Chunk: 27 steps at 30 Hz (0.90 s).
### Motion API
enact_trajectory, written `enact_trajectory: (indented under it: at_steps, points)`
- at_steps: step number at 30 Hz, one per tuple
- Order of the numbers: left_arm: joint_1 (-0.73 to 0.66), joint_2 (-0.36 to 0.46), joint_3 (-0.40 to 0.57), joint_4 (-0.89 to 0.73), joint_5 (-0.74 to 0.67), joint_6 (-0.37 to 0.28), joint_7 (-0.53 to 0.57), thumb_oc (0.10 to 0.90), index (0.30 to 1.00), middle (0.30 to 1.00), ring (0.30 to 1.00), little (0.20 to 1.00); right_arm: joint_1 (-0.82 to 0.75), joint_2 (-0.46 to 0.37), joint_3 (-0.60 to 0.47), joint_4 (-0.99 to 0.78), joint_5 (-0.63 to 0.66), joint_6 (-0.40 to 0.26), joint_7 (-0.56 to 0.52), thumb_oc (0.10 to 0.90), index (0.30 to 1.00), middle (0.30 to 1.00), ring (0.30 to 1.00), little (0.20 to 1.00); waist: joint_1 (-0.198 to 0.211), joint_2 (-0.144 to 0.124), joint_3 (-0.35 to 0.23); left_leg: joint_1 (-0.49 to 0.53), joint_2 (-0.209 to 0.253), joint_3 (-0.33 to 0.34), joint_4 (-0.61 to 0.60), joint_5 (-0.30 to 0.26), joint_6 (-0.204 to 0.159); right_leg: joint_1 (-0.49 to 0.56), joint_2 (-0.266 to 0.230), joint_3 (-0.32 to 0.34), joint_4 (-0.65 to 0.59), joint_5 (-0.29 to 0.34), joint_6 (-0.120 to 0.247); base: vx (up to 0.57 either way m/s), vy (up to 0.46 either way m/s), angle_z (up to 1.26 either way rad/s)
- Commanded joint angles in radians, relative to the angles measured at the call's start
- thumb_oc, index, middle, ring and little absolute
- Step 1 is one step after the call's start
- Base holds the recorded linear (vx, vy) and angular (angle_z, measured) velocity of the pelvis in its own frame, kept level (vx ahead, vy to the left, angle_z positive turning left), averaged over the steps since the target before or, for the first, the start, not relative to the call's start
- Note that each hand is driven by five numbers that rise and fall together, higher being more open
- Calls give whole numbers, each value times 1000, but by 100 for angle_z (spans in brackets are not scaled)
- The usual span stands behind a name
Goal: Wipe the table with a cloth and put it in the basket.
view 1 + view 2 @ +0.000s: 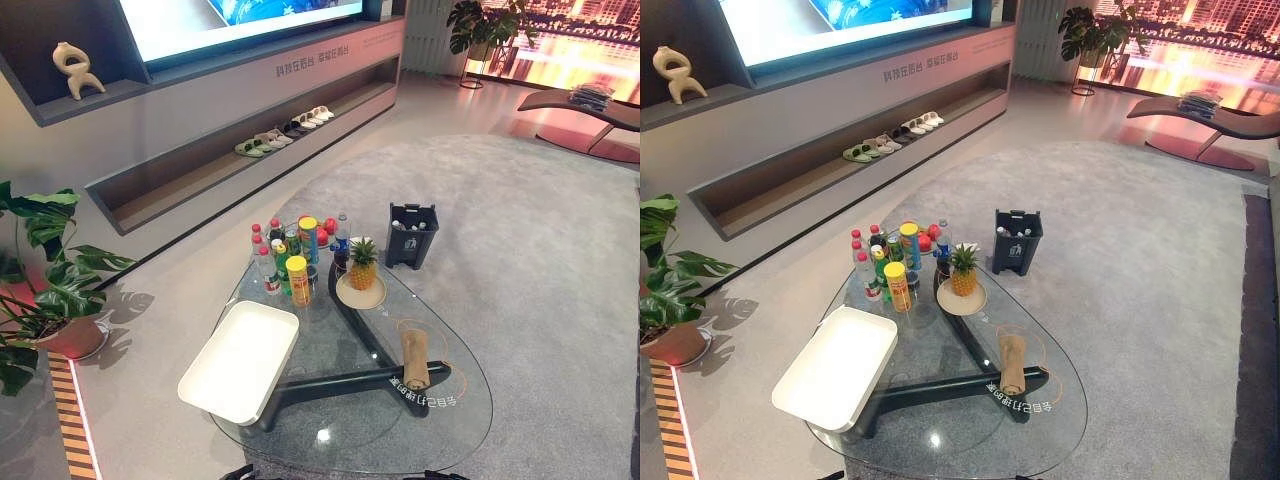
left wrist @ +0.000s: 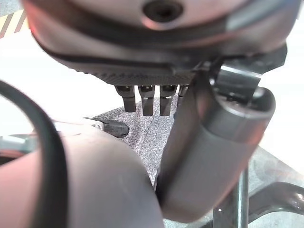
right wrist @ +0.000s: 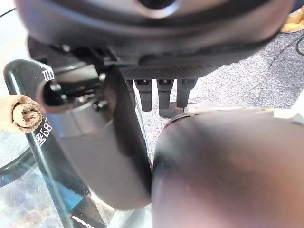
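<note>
Cloth (image 1: pixel 415 359) is rolled up, untouched, on the right near part of the glass table (image 1: pixel 455 432), long axis running near-to-far. White basket (image 1: pixel 238 360) sits across on the left near side, well apart. Right hand (image 3: pixel 159 97) hangs fingers straight, empty, just near of the roll's end; left hand (image 2: pixel 147 99) likewise relaxed, empty. Right arm looks closer for the pickup.

My dark left robot hand (image 2: pixel 152 102), my dark right robot hand (image 3: pixel 161 97), tan rolled cloth (image 1: pixel 415 358), clear glass worktop (image 1: pixel 440 430) on black legs, white basket (image 1: pixel 240 362), speckled grey carpet (image 1: pixel 540 250), yellow-capped bottles (image 1: pixel 297 262), golden pineapple (image 1: pixel 362 266) with green crown
</note>
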Motion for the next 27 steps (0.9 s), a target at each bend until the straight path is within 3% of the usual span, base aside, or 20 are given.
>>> enact_trajectory:
  at_steps: [1,27]
  points:
    - [-70,-20,9,64,19,0,18,800,900,900,900,900,7,18,46,86,-54,25,13,800,900,900,900,900,5,-40,22,-36,-58,2,-2,-2,34,24,-12,17,15,-21,10,0,0,0]
    - [-71,-23,5,64,13,14,6,800,900,900,900,900,4,19,47,84,-52,20,16,800,900,900,900,900,4,-36,29,-40,-59,6,-2,2,33,17,-12,15,15,-15,11,0,0,0]
